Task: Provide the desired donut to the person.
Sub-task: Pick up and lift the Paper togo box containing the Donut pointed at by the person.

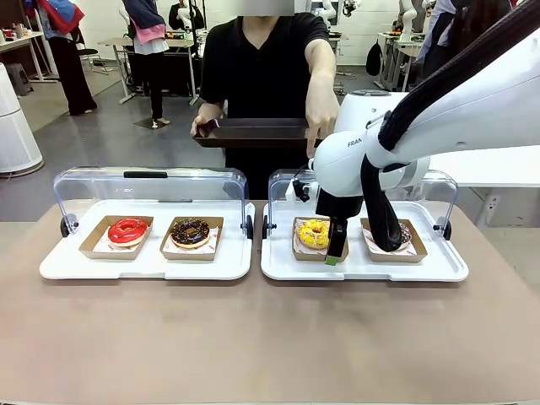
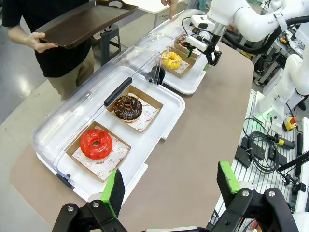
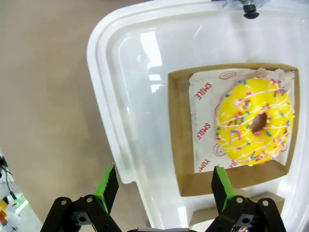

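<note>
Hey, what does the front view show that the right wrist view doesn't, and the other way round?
Front view adds: the person holding a dark serving tray and pointing a hand down toward the right white tray, plus the red donut and chocolate donut on the left white tray.

Right wrist view adds: the sprinkles and white drizzle up close, and the printed paper under the donut.

Both share: the yellow donut in its cardboard box, with the right gripper open close by.
</note>
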{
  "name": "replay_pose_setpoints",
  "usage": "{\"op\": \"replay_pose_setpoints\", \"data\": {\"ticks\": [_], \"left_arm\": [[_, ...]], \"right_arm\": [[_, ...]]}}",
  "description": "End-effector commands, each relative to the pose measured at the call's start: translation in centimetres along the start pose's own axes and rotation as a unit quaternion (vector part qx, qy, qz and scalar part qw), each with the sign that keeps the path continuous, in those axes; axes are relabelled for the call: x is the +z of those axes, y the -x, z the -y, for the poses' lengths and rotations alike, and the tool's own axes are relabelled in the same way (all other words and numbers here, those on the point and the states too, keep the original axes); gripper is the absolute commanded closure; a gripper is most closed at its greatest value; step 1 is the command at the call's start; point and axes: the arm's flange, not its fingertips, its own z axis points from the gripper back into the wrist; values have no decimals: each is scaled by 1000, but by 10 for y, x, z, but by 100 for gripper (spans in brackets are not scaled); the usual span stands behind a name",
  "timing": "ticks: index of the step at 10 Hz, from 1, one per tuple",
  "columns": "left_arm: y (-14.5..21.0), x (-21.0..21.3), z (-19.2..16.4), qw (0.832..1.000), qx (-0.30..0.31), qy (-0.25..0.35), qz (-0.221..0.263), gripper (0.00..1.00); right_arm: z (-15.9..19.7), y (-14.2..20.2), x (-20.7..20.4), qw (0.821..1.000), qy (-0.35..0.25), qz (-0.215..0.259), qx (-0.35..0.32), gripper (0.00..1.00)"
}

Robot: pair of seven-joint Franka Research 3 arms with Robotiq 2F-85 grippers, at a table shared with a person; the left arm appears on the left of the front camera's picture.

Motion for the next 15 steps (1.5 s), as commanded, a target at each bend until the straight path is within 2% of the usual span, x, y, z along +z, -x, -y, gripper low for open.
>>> {"op": "replay_pose_setpoints", "data": {"ticks": [1, 15], "left_arm": [[1, 1, 1, 1000, -4, 2, -3, 0], [1, 1, 1, 1000, -4, 2, -3, 0]], "right_arm": [[11, -5, -7, 1000, 18, -16, -11, 0], [31, 11, -37, 1000, 6, -24, 9, 0]]}}
